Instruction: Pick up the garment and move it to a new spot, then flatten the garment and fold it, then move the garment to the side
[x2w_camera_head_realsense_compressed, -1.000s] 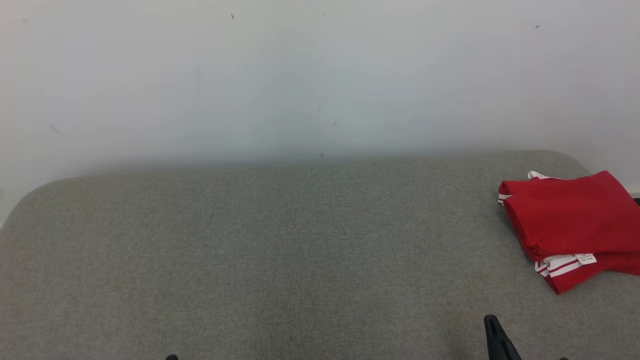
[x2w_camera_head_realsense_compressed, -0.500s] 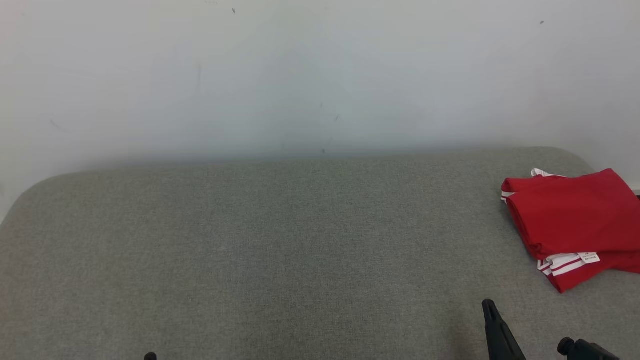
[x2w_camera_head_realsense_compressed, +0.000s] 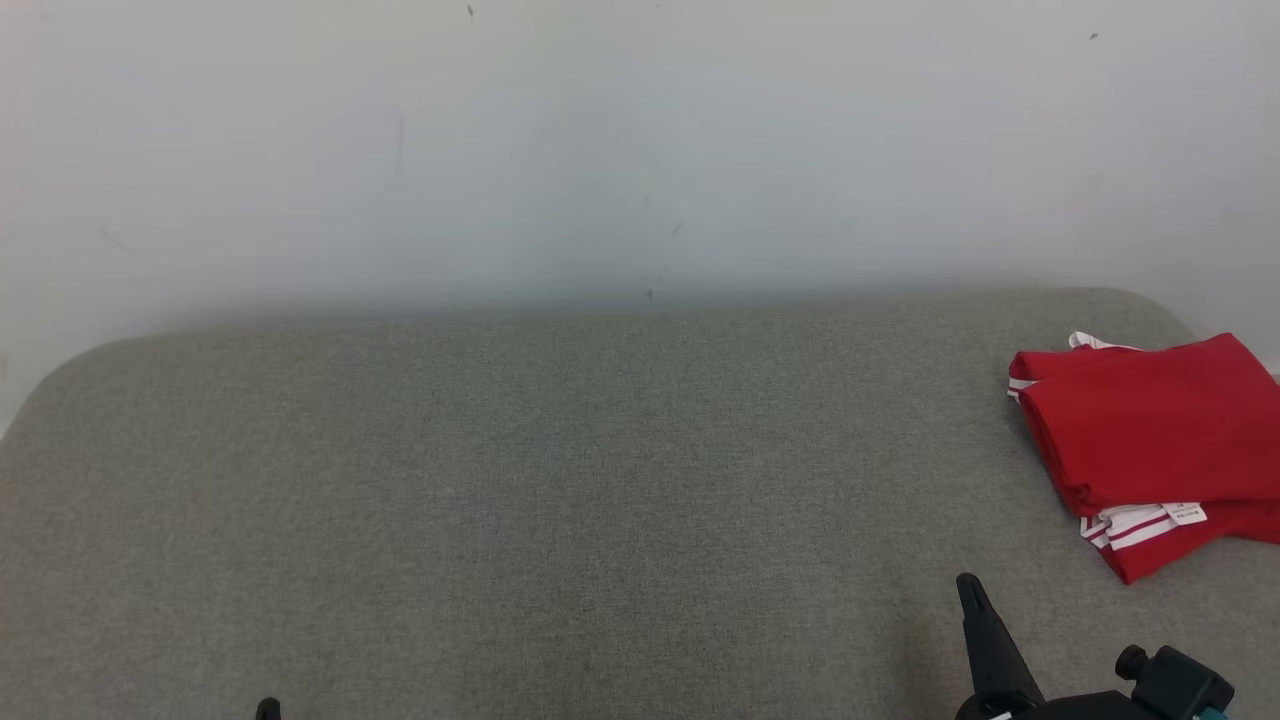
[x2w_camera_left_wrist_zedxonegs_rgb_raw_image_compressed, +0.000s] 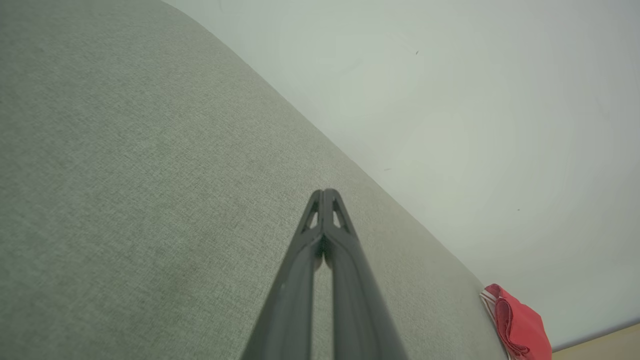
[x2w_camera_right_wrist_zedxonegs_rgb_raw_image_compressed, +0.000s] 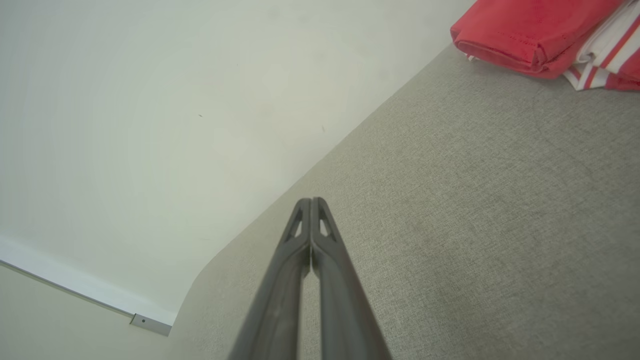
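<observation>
Left fingers (x2w_camera_left_wrist_zedxonegs_rgb_raw_image_compressed: 297, 280) and right fingers (x2w_camera_right_wrist_zedxonegs_rgb_raw_image_compressed: 282, 290) pinched together, empty, folded garment (x2w_camera_head_realsense_compressed: 1150, 430) apart, far right

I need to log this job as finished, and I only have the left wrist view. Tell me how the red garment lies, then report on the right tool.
Observer: The red garment is folded into a flat rectangle at the right end of the grey cushion.
Operator: Describe its near edge.
Observer: Along that edge, white striped trim and a small label stick out from under the top fold.
Operator: Now the right tool.
Observer: The right tool is shut and empty. It sits over bare cushion, apart from the garment.
</observation>
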